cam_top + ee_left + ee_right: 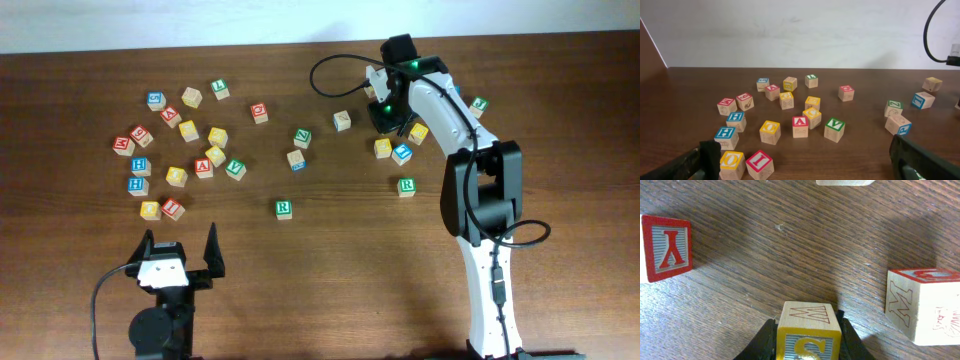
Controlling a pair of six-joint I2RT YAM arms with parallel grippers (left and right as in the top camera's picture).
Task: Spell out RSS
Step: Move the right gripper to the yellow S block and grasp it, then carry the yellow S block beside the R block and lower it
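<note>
At about one o'clock on the counter [580,300], I am holding the yellow-framed S block [809,342] between the right fingers [849,341], which are pinching it from both sides. Whether it is resting on the wood or hanging just clear, I cannot tell. My left fingers [707,156] are standing wide apart and empty at seven o'clock.

I am judging a straight-up lift wisest, since the red Y block [666,247] is lying at ten o'clock of it and a red-lettered M block [925,305] is sitting near at three o'clock. I am aiming next for open wood beside the green R block [284,209] near centre, setting the S down square and readable. Its S is showing gold on grey stripes, with a red-outlined W on the adjoining face.
</note>
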